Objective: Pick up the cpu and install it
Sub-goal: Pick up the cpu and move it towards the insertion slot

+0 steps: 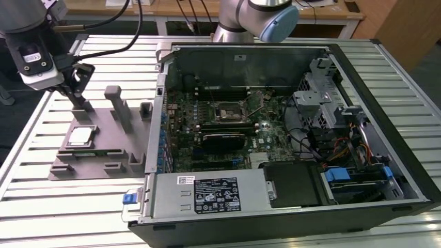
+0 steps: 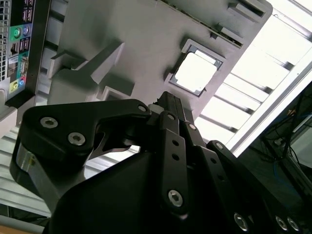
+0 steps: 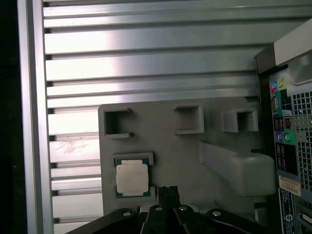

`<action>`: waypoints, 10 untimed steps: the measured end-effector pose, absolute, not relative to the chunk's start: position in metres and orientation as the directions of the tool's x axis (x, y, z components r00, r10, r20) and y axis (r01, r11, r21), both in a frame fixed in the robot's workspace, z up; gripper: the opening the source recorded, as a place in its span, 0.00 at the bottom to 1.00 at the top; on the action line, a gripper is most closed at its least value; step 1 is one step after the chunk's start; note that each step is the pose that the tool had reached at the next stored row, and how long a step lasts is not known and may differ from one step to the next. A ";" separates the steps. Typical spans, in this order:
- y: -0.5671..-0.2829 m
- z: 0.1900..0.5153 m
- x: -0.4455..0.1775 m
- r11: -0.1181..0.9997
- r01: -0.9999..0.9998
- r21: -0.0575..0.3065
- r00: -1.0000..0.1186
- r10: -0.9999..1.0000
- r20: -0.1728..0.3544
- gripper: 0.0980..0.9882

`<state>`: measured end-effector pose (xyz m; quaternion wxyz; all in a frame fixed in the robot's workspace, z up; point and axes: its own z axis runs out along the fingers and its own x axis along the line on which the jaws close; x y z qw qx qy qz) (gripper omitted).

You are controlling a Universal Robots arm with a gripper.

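Fingertips (image 3: pixel 165 191) pressed together and gripping nothing, the gripper (image 1: pixel 84 106) points down, slightly tilted, over the far part of a grey fixture plate (image 1: pixel 103 155). The cpu (image 1: pixel 80 136) lies flat in a square recess of that plate, near the tips but apart from them. Upright posts (image 1: pixel 114 98) rise from the plate just beside the gripper. Slats of the aluminium table (image 1: pixel 34 129) run past the plate's edge at the exterior view's left; the opened computer case (image 1: pixel 276 212) walls its other side.

Grey arm (image 1: pixel 231 28), blue cap (image 1: pixel 279 23), black jaws
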<state>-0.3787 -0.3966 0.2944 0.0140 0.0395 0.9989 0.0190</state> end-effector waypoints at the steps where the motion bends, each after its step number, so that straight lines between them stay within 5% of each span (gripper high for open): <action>1: -0.397 0.294 -0.379 0.996 0.078 0.039 -0.996 0.079 -0.027 0.01; 10: -0.397 0.287 -0.381 0.996 0.078 0.037 -0.996 0.079 -0.027 0.01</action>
